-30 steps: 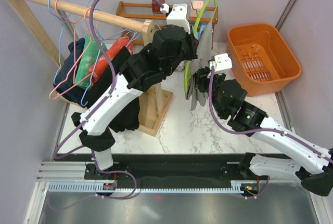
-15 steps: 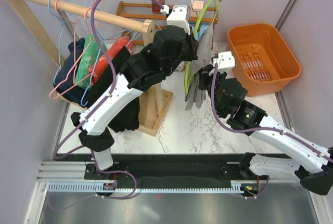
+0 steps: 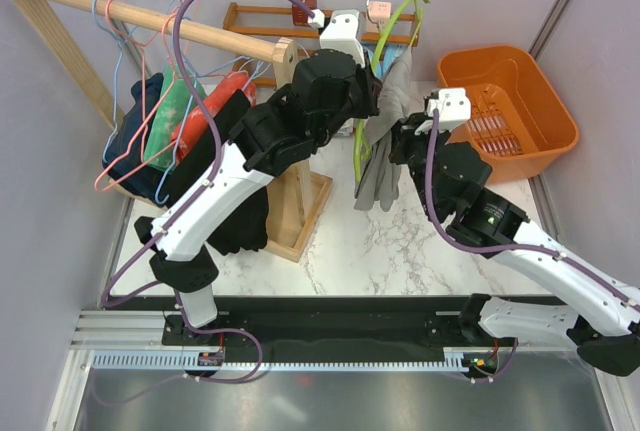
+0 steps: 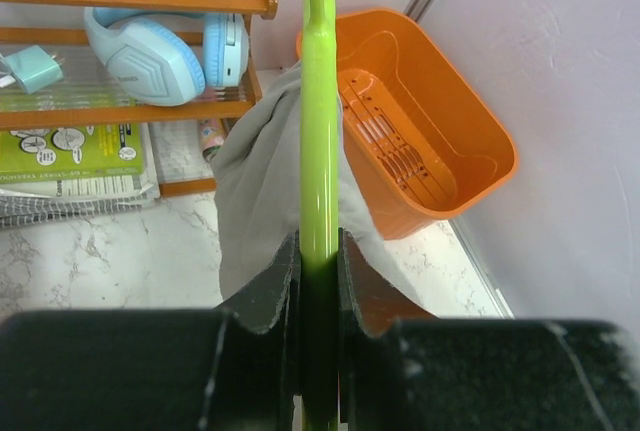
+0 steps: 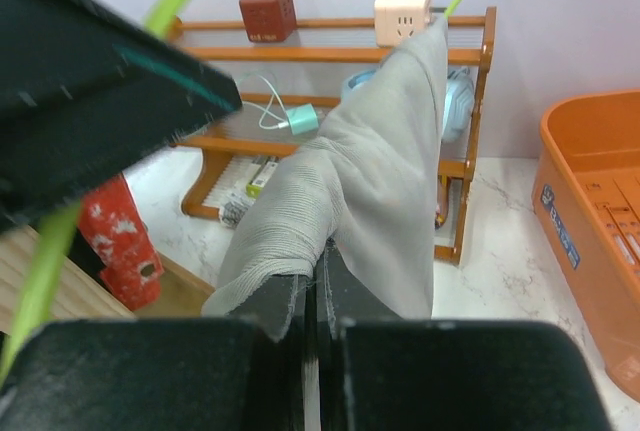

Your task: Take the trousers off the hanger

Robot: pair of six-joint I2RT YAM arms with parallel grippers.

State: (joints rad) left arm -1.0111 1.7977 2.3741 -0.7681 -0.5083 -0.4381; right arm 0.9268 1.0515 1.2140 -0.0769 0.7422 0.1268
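My left gripper is shut on the lime-green hanger and holds it up in the air at the back middle; its bar runs between the jaws in the left wrist view. The light grey trousers hang from the hanger and show in the left wrist view and the right wrist view. My right gripper is shut on the trousers, pinching a fold of the fabric just right of the hanger.
An orange basin stands at the back right. A wooden rail on the left carries pink and blue wire hangers with dark, green and red garments. A wooden shelf with headphones and chargers stands at the back.
My right gripper has moved up a little and closed on the trousers. The left gripper and hanger have stayed almost still.
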